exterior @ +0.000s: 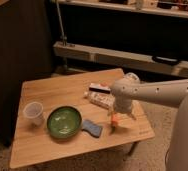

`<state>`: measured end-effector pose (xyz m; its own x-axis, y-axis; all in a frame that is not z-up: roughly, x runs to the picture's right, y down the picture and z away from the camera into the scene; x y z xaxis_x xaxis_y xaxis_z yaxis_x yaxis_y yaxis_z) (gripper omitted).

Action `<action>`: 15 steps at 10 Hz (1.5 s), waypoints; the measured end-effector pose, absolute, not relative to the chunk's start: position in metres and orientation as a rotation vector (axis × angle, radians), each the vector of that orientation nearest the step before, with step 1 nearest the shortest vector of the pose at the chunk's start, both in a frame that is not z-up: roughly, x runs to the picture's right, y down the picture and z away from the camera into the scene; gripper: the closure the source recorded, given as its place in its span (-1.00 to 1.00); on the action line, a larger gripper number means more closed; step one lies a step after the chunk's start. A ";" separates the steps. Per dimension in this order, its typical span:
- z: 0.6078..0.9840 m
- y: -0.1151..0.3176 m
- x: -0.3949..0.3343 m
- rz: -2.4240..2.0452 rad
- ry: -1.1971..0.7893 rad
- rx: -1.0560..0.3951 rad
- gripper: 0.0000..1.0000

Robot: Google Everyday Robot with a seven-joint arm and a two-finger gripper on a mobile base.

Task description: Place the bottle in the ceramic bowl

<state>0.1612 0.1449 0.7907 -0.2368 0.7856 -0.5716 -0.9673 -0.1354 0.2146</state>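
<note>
The pale plastic bottle (100, 100) lies on its side on the wooden table (52, 90), right of centre, its right end hidden behind my arm. The green ceramic bowl (64, 121) sits empty at the front left of the table. My gripper (115, 120) hangs low over the table just in front and to the right of the bottle, and to the right of the bowl. It holds nothing that I can see.
A translucent white cup (34, 112) stands left of the bowl. A blue sponge (92, 128) lies between the bowl and my gripper. A flat packet with red and dark stripes (99, 88) lies behind the bottle. The table's right edge is near my arm.
</note>
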 end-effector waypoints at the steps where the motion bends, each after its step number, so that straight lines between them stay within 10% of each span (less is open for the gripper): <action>1: 0.791 0.143 0.161 1.698 0.629 -0.379 -0.60; 9: 0.839 0.018 0.053 1.095 0.067 -0.418 -0.60; 15: 0.896 -0.001 0.051 0.944 0.089 -0.429 -0.60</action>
